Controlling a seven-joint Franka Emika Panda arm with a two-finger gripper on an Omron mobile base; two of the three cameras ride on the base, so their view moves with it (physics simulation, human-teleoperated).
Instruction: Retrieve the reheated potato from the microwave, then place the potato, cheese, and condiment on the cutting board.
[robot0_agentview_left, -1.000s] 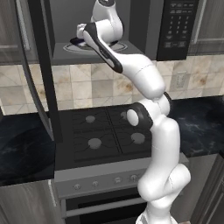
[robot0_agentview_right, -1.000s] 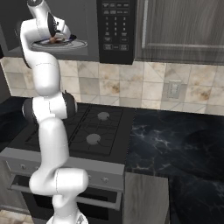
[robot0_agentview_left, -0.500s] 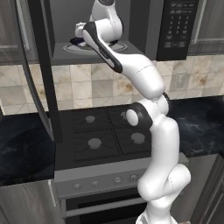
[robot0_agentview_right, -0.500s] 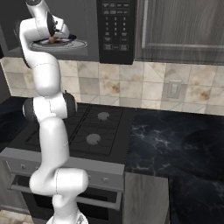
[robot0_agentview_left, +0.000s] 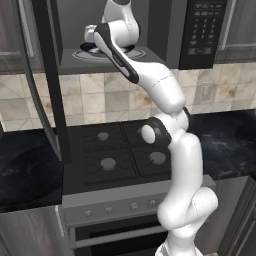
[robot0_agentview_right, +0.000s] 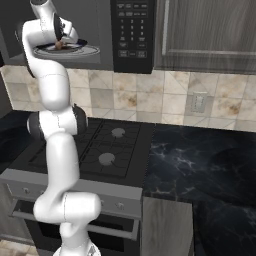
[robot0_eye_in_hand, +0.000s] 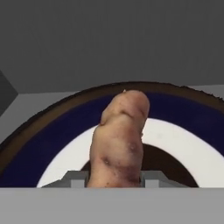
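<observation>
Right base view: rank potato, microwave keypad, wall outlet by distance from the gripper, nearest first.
1. potato: at the gripper, on the plate inside the microwave.
2. keypad: microwave's right side.
3. wall outlet: on the backsplash, lower right.

The base views look almost the same as a second ago: the white arm reaches up into the open microwave (robot0_agentview_left: 150, 35), but its pose has shifted slightly. The main change is at the gripper (robot0_eye_in_hand: 111, 177). A second ago its jaws stood wide apart; now they have come in close. In the hand view the two fingertips (robot0_eye_in_hand: 75, 177) sit tight on each side of the potato (robot0_eye_in_hand: 118, 140), touching it. The potato lies on the round plate (robot0_eye_in_hand: 43, 144) inside the microwave, in the same spot as before.
</observation>
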